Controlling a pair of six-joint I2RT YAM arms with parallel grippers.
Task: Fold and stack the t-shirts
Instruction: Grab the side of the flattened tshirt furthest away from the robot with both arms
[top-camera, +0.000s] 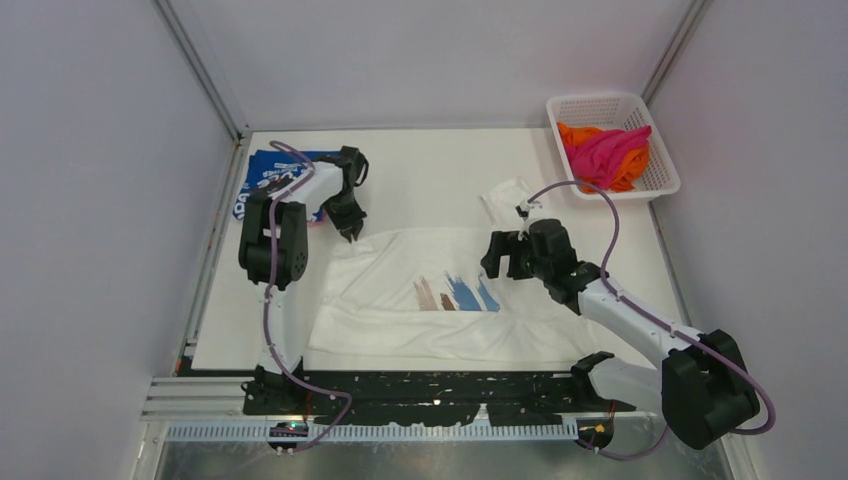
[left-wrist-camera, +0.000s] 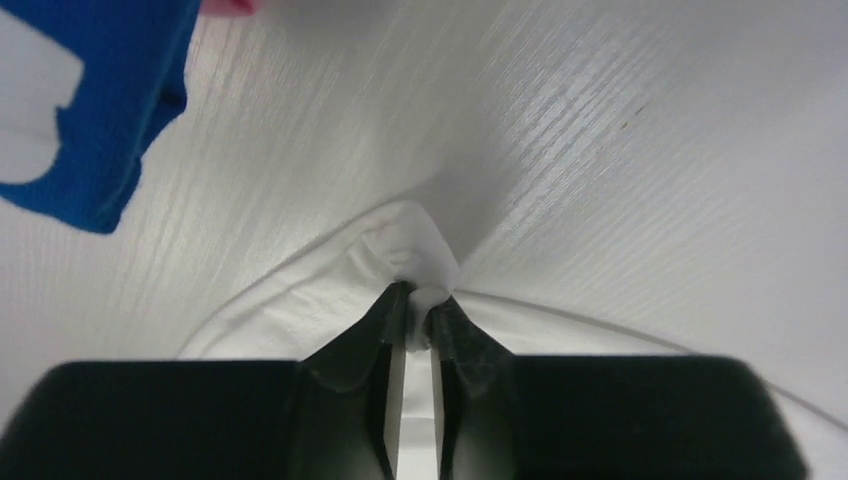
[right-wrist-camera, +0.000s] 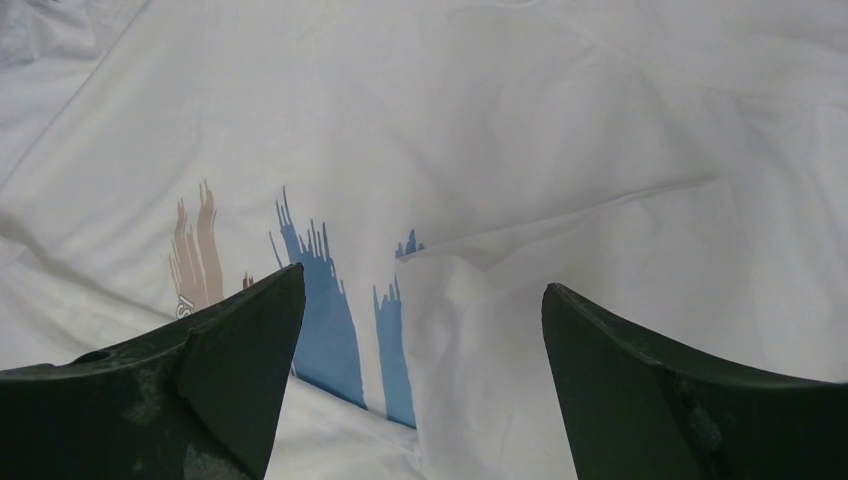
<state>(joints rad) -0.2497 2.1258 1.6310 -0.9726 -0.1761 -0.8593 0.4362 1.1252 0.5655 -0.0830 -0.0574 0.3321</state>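
The left claw (left-wrist-camera: 420, 300) is closed, its black fingers pinching a raised fold at the far-left corner of the white t-shirt (top-camera: 400, 300), which lies spread on the tabletop (top-camera: 430, 180). The right claw (right-wrist-camera: 420, 290) hangs wide open over the shirt's right half, just beside its brown and blue print. The blue t-shirt (top-camera: 262, 180) lies near that far-left corner. Well beyond the far-right corner, a basket (top-camera: 600, 100) holds the magenta t-shirt (top-camera: 605, 155) and the orange t-shirt (top-camera: 570, 133).

Bright, even light, faint shadows; left end effector (left-wrist-camera: 420, 302) slightly blurred.
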